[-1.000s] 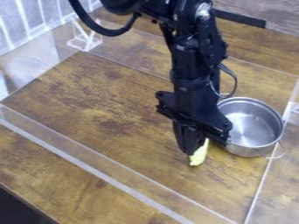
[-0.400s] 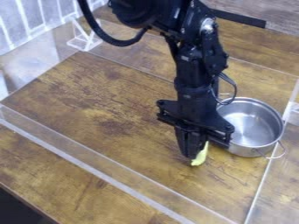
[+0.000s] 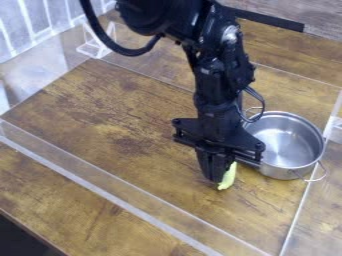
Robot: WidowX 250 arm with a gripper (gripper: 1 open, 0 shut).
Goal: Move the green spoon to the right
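1. In the camera view, the black robot arm [image 3: 221, 75] reaches down from the top of the view, with the claw [image 3: 215, 171] low over the wooden surface [image 3: 100, 130].
2. The claw is narrow, its fingers brought together. Whether it has any grip on the green spoon [image 3: 229, 177] cannot be told, as the claw's dark parts cover part of that spot.
3. The green spoon, a small yellow-green piece, shows right at the claw's tips, lower right of the middle of the view. Its upper part is hidden behind the claw.
4. The steel pot [image 3: 291, 149] is near the spoon, toward the upper right, and the claw's body overlaps its left edge in the view.
5. A clear strip [image 3: 127, 203] runs slantwise across the surface, on the lower-left side of the spoon.
6. A dark cable [image 3: 104, 35] curves beside the arm at the upper left.
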